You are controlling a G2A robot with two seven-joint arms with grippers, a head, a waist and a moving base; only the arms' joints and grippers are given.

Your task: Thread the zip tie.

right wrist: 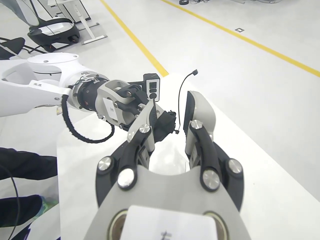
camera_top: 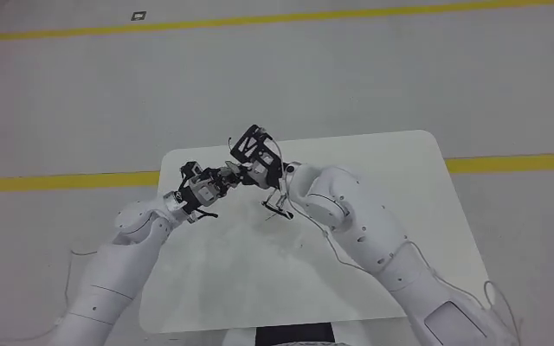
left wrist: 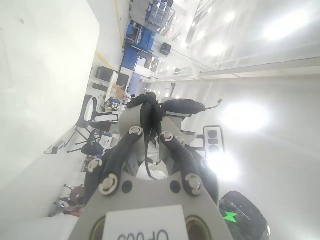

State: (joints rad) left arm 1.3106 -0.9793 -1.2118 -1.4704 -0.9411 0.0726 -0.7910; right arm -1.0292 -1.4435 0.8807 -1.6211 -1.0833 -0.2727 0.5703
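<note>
Pinches thin black plastic zip tie (right wrist: 180, 96) in tightly closed left gripper (right wrist: 170, 122), above white rounded table (right wrist: 250, 176). Holds right gripper (right wrist: 172, 101) partly open around the tie's upright strip, just beside one pad. Leaves head end curling free above.

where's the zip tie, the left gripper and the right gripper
zip tie (right wrist: 179, 101), right wrist view, middle of the black strand
left gripper (right wrist: 170, 121), right wrist view, at its closed fingertips
right gripper (right wrist: 171, 98), right wrist view, midway between fingertips

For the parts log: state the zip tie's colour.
The zip tie is black; right wrist view shows it best.
</note>
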